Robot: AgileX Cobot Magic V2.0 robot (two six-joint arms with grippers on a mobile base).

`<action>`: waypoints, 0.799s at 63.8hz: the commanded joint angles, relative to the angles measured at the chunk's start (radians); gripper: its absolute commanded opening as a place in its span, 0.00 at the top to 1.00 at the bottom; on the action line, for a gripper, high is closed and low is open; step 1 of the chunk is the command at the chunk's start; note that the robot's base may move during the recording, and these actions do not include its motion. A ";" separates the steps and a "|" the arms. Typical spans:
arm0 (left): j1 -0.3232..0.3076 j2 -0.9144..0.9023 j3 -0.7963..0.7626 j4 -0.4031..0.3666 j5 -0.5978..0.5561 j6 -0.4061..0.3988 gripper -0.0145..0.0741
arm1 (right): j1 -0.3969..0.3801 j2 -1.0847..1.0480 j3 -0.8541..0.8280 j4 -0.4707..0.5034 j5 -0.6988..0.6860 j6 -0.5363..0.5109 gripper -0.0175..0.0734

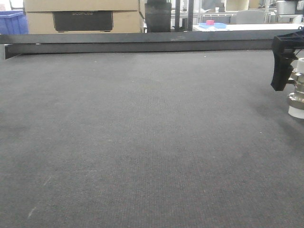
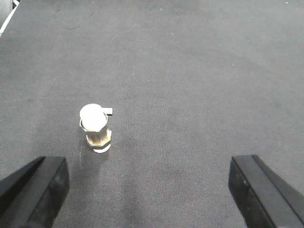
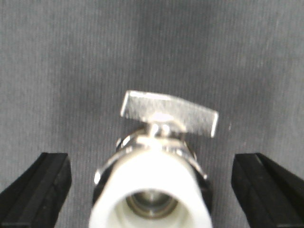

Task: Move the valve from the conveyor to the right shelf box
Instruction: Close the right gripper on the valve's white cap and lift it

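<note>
The valve stands upright on the dark grey conveyor at the far right edge of the front view, cut off by the frame. One black finger of my right gripper hangs just left of it. Seen from the right wrist, the valve, with its white cap and flat metal handle, sits between the fingers of the open right gripper, touching neither. In the left wrist view a valve stands upright on the belt, ahead and to the left of my open, empty left gripper.
A dark metal side rail runs along the belt's far edge. Behind it stand a cardboard box, a blue crate and a white table with a small pink object.
</note>
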 commanded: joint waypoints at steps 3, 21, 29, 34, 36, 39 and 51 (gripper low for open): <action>-0.005 -0.001 -0.009 -0.003 -0.010 -0.007 0.18 | -0.006 0.000 -0.007 -0.016 -0.024 0.001 0.18; -0.005 -0.001 -0.009 -0.003 -0.010 -0.007 0.18 | -0.006 0.000 -0.007 -0.025 0.014 0.001 0.45; -0.005 -0.001 -0.009 -0.003 -0.010 -0.007 0.18 | -0.006 0.000 -0.009 -0.025 0.027 0.001 0.80; -0.005 -0.001 -0.009 -0.003 0.005 -0.007 0.18 | -0.006 0.000 -0.016 -0.025 0.039 0.001 0.99; -0.005 -0.001 -0.009 -0.003 0.012 -0.007 0.18 | -0.006 0.000 -0.025 -0.025 0.048 0.001 0.99; -0.005 -0.001 -0.009 -0.003 0.028 -0.007 0.18 | -0.006 -0.005 -0.040 -0.025 0.060 0.001 0.98; -0.003 0.055 -0.074 0.011 0.154 -0.007 0.18 | -0.006 -0.094 -0.065 -0.025 0.055 0.001 0.98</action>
